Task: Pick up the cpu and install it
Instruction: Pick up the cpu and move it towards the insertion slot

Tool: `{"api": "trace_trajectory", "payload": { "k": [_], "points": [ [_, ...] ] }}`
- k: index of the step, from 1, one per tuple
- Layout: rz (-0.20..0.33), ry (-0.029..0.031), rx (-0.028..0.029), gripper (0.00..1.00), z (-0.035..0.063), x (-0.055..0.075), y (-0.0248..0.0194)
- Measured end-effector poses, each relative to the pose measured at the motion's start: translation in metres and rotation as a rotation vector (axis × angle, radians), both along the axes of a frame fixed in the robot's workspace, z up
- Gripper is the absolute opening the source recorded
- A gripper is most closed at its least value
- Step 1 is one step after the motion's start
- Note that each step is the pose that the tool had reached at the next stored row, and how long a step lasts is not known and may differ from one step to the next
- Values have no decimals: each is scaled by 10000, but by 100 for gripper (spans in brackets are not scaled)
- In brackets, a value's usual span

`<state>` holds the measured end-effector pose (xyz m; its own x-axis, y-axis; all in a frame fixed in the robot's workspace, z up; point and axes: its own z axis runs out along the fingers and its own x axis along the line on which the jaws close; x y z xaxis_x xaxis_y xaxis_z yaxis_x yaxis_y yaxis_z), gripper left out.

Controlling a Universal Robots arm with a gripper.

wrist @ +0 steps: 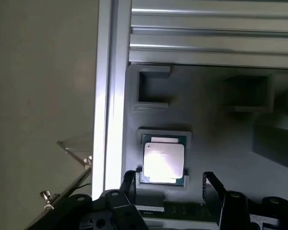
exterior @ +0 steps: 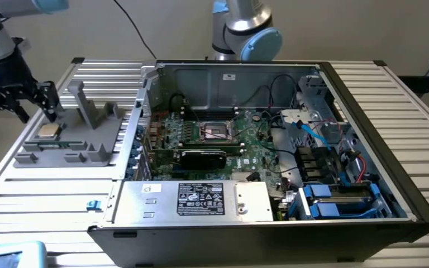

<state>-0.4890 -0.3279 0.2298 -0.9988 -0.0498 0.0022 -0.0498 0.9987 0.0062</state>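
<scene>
Item one: the gripper [exterior: 37, 116] [wrist: 169, 175]. We record it as spread. Its two dark fingers [wrist: 128, 184] stand apart with nothing clamped between them, and it hangs in the air, touching nothing.

Item two: the cpu [exterior: 48, 130] [wrist: 163, 162]. We list it as a small flat square with a pale shiny top, directly beneath the gripper and apart from the fingertips. In the wrist view it sits in the gap between the two fingers. It lies flat in a square recess.

Item three: the grey holder [exterior: 65, 148] [wrist: 206, 120]. The recess belongs to it. It lies under the gripper and has upright posts just beside the gripper.

Item four: the table [exterior: 43, 190] [wrist: 206, 38], of ribbed aluminium, bearing the holder below the gripper.

Item five: the computer case [exterior: 379, 111], open-topped, beyond the holder from the gripper and well apart from it.

Item six: the socket [exterior: 218, 131], a dark square with a metal frame on the board inside the case, far from the gripper.
</scene>
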Motion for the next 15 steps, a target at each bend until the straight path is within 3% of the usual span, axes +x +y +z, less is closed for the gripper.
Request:
{"api": "trace_trajectory", "payload": {
  "k": [7, 9, 12, 15],
  "points": [
    [-6, 14, 57, 68, -122, 5, -8],
    [-9, 34, 110, 68, -146, 4, -12],
    [-16, 45, 254, 68, -177, 4, -20],
    [-22, 58, 276, 68, -202, 4, -25]
  ]
}}
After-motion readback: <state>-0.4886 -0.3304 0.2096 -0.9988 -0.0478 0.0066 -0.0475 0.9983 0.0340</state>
